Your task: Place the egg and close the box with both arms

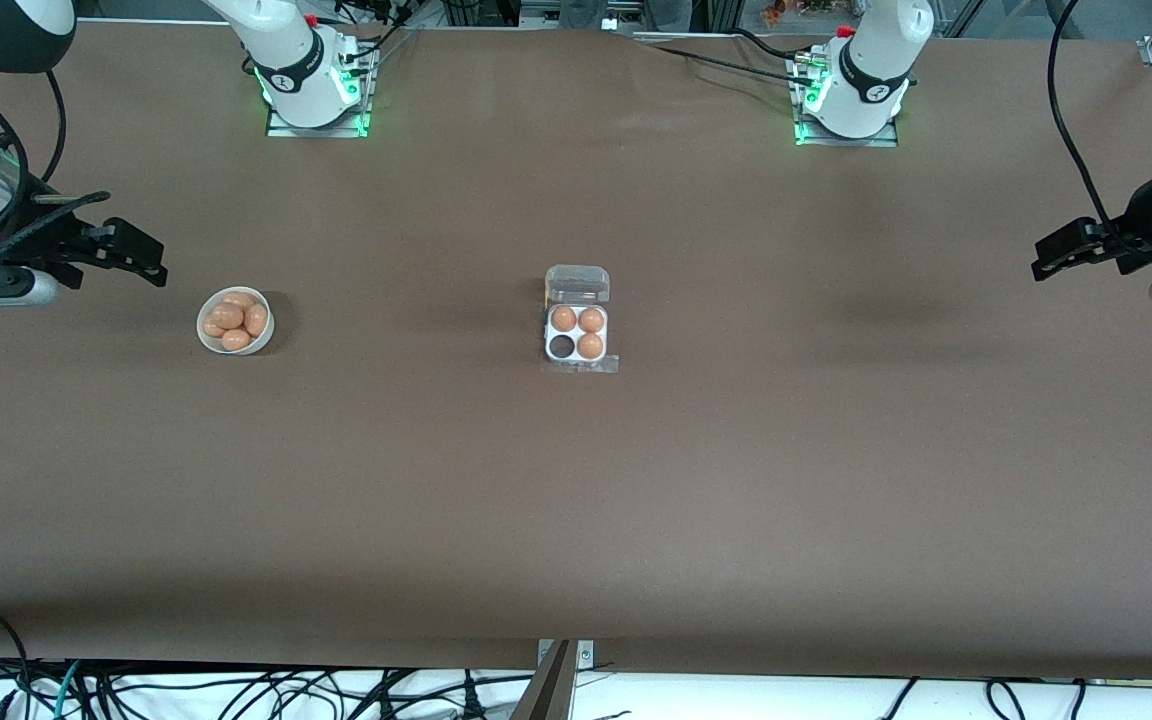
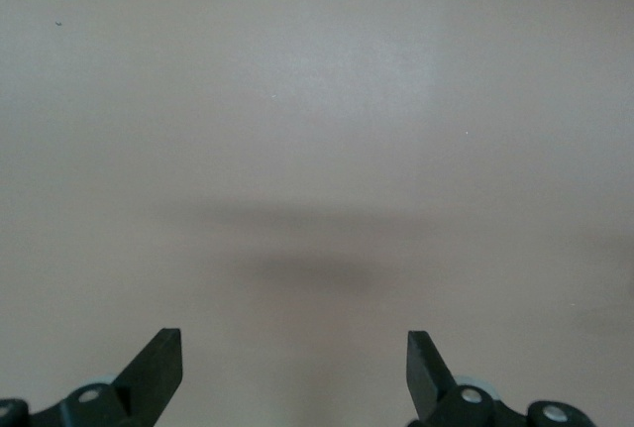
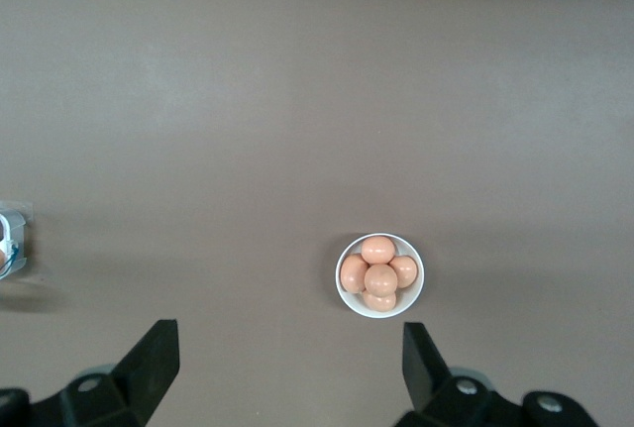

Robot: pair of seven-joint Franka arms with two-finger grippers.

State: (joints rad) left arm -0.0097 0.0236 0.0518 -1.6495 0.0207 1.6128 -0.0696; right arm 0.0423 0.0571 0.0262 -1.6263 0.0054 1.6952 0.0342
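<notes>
The clear-plastic box [image 1: 576, 335] stands at the middle of the table with its hinged lid [image 1: 577, 284] open. Three brown eggs [image 1: 590, 345] fill three cells; one cell [image 1: 562, 346] is empty. A round white bowl [image 1: 235, 320] with several brown eggs [image 3: 379, 275] stands toward the right arm's end. My right gripper [image 1: 141, 262] is open and empty, held over bare table beside the bowl [image 3: 411, 298]; it shows in its wrist view [image 3: 290, 358]. My left gripper [image 1: 1046, 258] is open and empty over bare table at the left arm's end [image 2: 295, 363].
The brown table [image 1: 576, 520] spreads wide around the box and bowl. The arm bases [image 1: 311, 80] [image 1: 851, 90] stand along the edge farthest from the front camera. An edge of the box [image 3: 8, 241] shows in the right wrist view. Cables hang along the nearest edge.
</notes>
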